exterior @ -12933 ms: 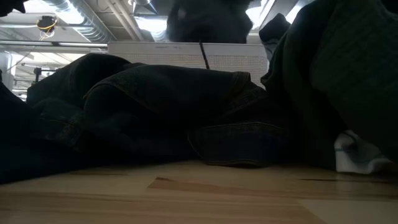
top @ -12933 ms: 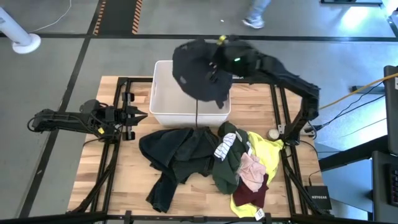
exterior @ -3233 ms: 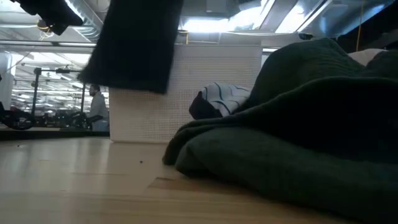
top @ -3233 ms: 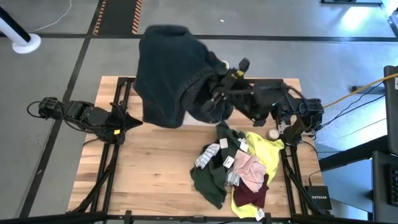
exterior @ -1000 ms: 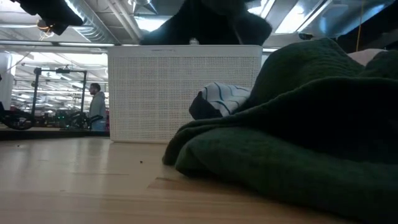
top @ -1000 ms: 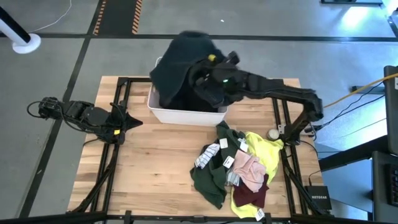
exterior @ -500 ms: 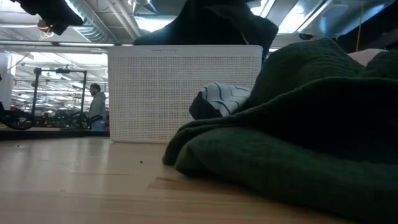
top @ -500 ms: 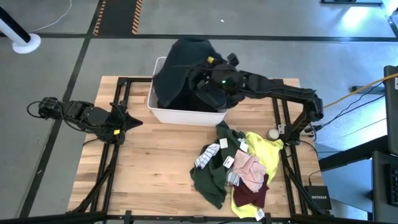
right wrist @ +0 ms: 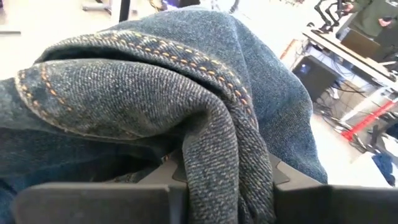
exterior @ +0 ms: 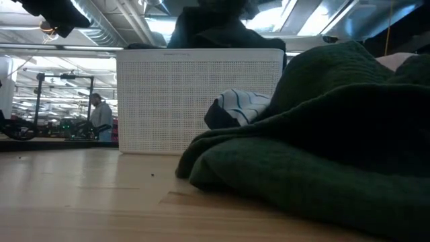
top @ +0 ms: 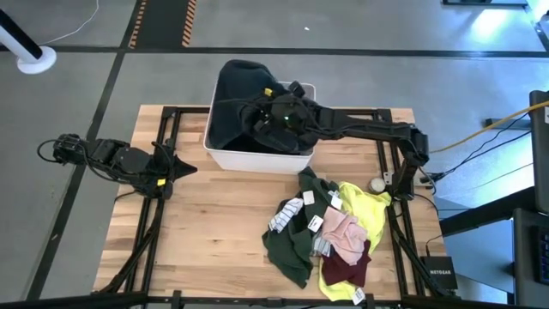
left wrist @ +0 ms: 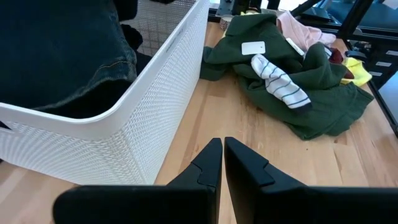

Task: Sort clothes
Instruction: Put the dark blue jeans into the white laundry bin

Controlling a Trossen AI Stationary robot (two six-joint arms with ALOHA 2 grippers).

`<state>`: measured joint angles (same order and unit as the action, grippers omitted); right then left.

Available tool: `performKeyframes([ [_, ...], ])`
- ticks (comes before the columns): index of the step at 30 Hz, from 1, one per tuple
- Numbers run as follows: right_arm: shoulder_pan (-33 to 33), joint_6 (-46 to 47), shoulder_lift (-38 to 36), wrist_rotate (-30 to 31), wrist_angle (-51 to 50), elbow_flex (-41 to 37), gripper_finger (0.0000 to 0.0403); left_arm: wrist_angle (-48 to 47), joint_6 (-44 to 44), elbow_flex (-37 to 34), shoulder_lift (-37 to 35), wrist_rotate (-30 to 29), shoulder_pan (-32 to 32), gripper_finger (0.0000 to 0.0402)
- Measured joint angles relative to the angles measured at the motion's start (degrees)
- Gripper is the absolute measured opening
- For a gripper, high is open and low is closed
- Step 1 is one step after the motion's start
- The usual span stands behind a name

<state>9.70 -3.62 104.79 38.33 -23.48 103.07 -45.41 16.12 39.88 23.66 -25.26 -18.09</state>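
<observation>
Hanging from the right gripper (top: 268, 116), dark denim (top: 233, 103) fills the white bin (top: 257, 158).
Its fingers clamp a denim fold; remaining clothes (top: 330, 236) lie heaped beside the bin. Left gripper (left wrist: 217, 162) waits at table's edge, fingers together.

Seen from above, a bin (top: 225, 156) sits at the table's (top: 206, 223) twelve o'clock edge with a denim garment (top: 233, 107) lying in it and heaped over its far rim, and the right gripper (top: 273, 116) is above the bin at the garment's three o'clock side. A pile of clothes (top: 324, 236) lies on the table at about five o'clock from the bin. The left gripper (top: 177, 166) rests at the table's nine o'clock edge, pointing toward the bin.
</observation>
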Motion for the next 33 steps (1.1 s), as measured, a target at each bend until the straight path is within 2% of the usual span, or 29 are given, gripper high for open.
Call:
performKeyframes([
  [9, 1.31, 1.10, 5.16, -2.48, -0.07, 0.00, 0.0102, 0.13, -0.21, 0.00, 0.00, -0.03, 0.01, 0.0013],
  [15, 1.20, 6.66, 8.12, -5.01, -0.50, 0.00, 0.0113, 0.17, -0.22, 0.00, 0.00, -0.06, 0.02, 0.0013],
  [24, 1.20, 9.35, 7.19, -14.08, -1.13, 0.06, 0.0208, 0.15, -0.22, 0.00, 0.00, -0.06, 0.00, 0.0013],
  [28, 1.11, 10.12, 4.44, -15.88, -6.39, 4.62, 0.0237, 0.15, -0.22, 0.01, 0.02, -0.06, 0.01, 0.0013],
  [33, 1.13, 13.23, 3.93, -15.55, -16.48, 13.07, 0.0242, 0.13, -0.07, 0.02, 0.00, -0.06, 0.00, 0.0013],
])
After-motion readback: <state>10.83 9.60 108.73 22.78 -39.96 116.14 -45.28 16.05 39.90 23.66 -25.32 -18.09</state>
